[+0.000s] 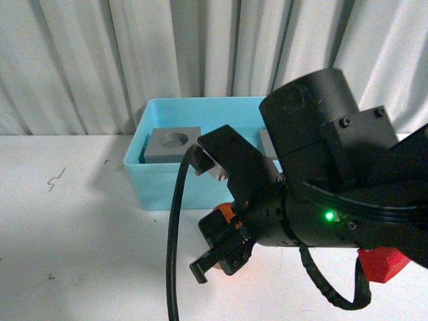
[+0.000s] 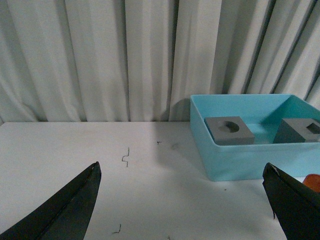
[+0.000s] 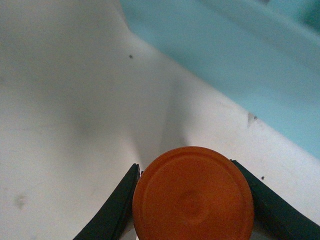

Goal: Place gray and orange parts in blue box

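Front view: the turquoise bin [image 1: 160, 180] sits on the white table [image 1: 73, 227] against the curtain [image 1: 100, 60]; a gray cube with a round recess [image 1: 172, 145] lies in the bin's left part, recess upward; the right arm [image 1: 321, 194] covers the bin's right part; its gripper [image 1: 224, 244] hangs just in front of the bin, with a sliver of the orange cylinder [image 1: 226, 212] showing at it.

Left wrist view: the left gripper [image 2: 182, 205] is spread wide and holds nothing; both cubes show inside the bin [image 2: 240, 160], the round-recess cube [image 2: 229, 130] and a second gray cube [image 2: 300, 131] apart from it, whose recess shape is unclear.

Right wrist view: the cylinder [image 3: 193, 196] faces the camera end-on, its long axis along the gripper [image 3: 192, 200]; both fingers press its sides; the bin wall [image 3: 235, 60] lies near.
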You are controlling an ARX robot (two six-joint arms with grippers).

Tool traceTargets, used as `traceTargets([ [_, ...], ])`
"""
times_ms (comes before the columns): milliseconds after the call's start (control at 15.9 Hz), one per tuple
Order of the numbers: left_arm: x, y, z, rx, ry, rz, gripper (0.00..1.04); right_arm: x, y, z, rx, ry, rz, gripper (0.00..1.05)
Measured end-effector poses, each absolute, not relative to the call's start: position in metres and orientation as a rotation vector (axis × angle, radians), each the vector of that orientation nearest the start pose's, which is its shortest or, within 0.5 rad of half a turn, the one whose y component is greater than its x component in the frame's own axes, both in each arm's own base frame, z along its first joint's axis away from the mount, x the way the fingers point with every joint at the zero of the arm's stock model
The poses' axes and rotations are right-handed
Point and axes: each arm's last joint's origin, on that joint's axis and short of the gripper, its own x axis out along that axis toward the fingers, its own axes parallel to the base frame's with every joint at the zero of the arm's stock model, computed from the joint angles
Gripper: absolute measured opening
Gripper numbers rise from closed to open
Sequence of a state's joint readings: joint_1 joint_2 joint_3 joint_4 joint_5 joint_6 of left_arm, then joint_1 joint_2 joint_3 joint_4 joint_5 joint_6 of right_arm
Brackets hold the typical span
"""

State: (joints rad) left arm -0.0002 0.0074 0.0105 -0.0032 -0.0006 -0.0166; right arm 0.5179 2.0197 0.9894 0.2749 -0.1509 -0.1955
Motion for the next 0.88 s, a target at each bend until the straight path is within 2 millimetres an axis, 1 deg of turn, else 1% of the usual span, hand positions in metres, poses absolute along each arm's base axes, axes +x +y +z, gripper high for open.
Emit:
traceTargets([
  [63, 0.098, 0.0, 0.166, -0.017, 0.001, 0.0, 0.98, 0.324, 0.192, 0.115, -0.305, 0.644, 0.732, 0.48],
  [126, 0.098, 0.0, 0.166, -0.017, 0.001, 0.0, 0.98, 0.321, 0.191, 0.142, -0.284, 0.565, 0.754, 0.48],
  [189, 0.098, 0.0, 0.166, -0.017, 0.0, 0.0, 0.98, 0.319, 0.187, 0.183, -0.247, 0.444, 0.766, 0.48],
  [252, 0.098, 0.0, 0.166, -0.017, 0.001, 0.0, 0.98, 0.322, 0.184, 0.223, -0.221, 0.31, 0.751, 0.48],
  [315, 0.098, 0.0, 0.166, -0.017, 0.0, 0.0, 0.98, 0.333, 0.179, 0.249, -0.204, 0.225, 0.714, 0.48],
  [378, 0.098, 0.0, 0.166, -0.017, 0.0, 0.0, 0.98, 0.349, 0.171, 0.262, -0.193, 0.181, 0.654, 0.48],
  [441, 0.098, 0.0, 0.166, -0.017, 0.001, 0.0, 0.98, 0.366, 0.166, 0.257, -0.175, 0.21, 0.608, 0.48],
  [504, 0.098, 0.0, 0.166, -0.017, 0.0, 0.0, 0.98, 0.386, 0.163, 0.237, -0.168, 0.277, 0.558, 0.48],
  [567, 0.098, 0.0, 0.166, -0.017, 0.0, 0.0, 0.98, 0.399, 0.166, 0.222, -0.159, 0.33, 0.543, 0.48],
  [630, 0.098, 0.0, 0.166, -0.017, 0.001, 0.0, 0.98, 0.409, 0.172, 0.215, -0.158, 0.35, 0.529, 0.48],
  [693, 0.098, 0.0, 0.166, -0.017, 0.0, 0.0, 0.98, 0.42, 0.177, 0.217, -0.149, 0.341, 0.507, 0.48],
  [756, 0.098, 0.0, 0.166, -0.017, 0.0, 0.0, 0.98, 0.429, 0.184, 0.224, -0.142, 0.323, 0.49, 0.48],
  [819, 0.098, 0.0, 0.166, -0.017, 0.001, 0.0, 0.98, 0.436, 0.189, 0.223, -0.136, 0.325, 0.473, 0.48],
  [882, 0.098, 0.0, 0.166, -0.017, 0.0, 0.0, 0.98, 0.443, 0.192, 0.215, -0.129, 0.35, 0.45, 0.48],
])
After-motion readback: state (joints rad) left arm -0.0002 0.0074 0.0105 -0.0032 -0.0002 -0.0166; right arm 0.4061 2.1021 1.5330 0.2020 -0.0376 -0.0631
